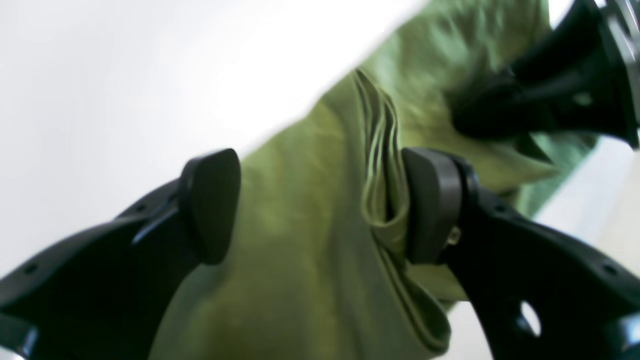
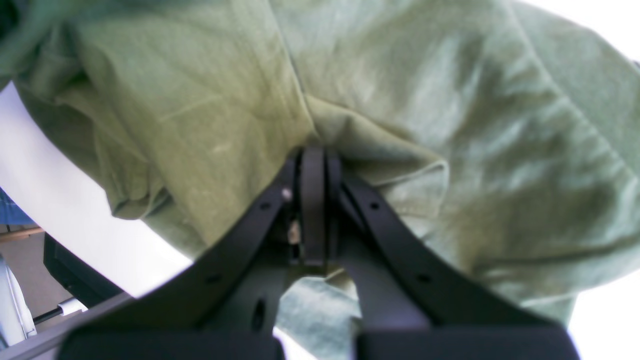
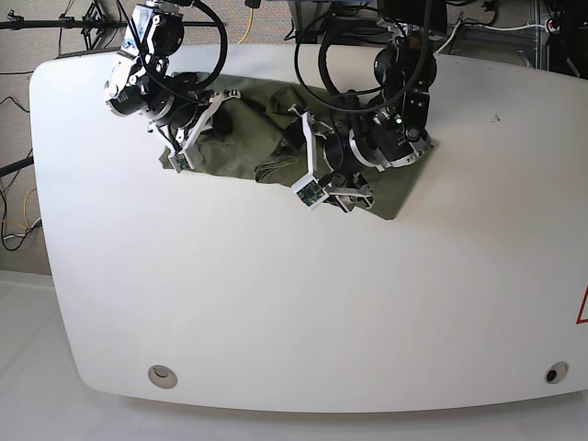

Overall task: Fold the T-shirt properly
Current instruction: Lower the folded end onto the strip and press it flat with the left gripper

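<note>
The olive-green T-shirt [image 3: 400, 184] lies crumpled at the back of the white table [image 3: 276, 303]. My left gripper [image 1: 320, 200] is open low over the cloth, with a bunched fold [image 1: 382, 165] lying against its right pad [image 1: 430, 205]. In the base view the left gripper [image 3: 329, 195] is at the shirt's front edge. My right gripper [image 2: 314, 165] is shut on a fold of the T-shirt [image 2: 450, 110]. It sits at the shirt's left end in the base view [image 3: 197, 129] and shows in the left wrist view [image 1: 550, 90]. The collar and label are hidden.
Cables and stands crowd the table's back edge [image 3: 276, 18]. Two round holes sit near the front corners [image 3: 162, 373] [image 3: 551, 374]. The right wrist view shows the table's edge with floor and dark equipment beyond it [image 2: 75, 275].
</note>
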Tool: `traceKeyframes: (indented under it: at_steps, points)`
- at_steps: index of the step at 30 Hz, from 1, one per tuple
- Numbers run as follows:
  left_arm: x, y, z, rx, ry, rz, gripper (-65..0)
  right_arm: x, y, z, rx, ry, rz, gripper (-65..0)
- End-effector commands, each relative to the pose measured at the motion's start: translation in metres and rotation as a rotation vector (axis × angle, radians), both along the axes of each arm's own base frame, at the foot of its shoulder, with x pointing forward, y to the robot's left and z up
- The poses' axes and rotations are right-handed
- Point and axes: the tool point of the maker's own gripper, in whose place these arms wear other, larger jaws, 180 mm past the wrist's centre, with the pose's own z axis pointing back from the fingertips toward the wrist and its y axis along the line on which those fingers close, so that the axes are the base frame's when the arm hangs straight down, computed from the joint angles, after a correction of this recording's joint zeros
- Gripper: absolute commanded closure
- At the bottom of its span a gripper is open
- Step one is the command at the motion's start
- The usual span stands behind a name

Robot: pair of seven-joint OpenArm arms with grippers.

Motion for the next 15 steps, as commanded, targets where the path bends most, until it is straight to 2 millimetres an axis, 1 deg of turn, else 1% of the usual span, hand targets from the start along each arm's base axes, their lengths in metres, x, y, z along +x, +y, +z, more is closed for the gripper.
traceKeyframes:
  at_steps: [1, 10, 13, 15]
  points:
    - [0.009, 0.011, 0.010, 0.011, -0.048, 0.006, -46.1, 0.003, -0.003, 0.003, -0.017, -0.013, 0.008, 0.0]
    - [0.017, 0.059, -0.002, 0.087, -0.037, 0.086, -46.1, 0.003, -0.003, 0.004, -0.017, -0.015, 0.008, 0.0]
    - [0.015, 0.069, -0.006, 0.112, -0.030, 0.092, -46.1, 0.003, -0.004, 0.004, -0.019, -0.015, 0.009, 0.0]
    - [0.011, 0.074, -0.011, 0.124, -0.020, 0.090, -46.1, 0.003, -0.004, 0.004, -0.019, -0.015, 0.009, 0.0]
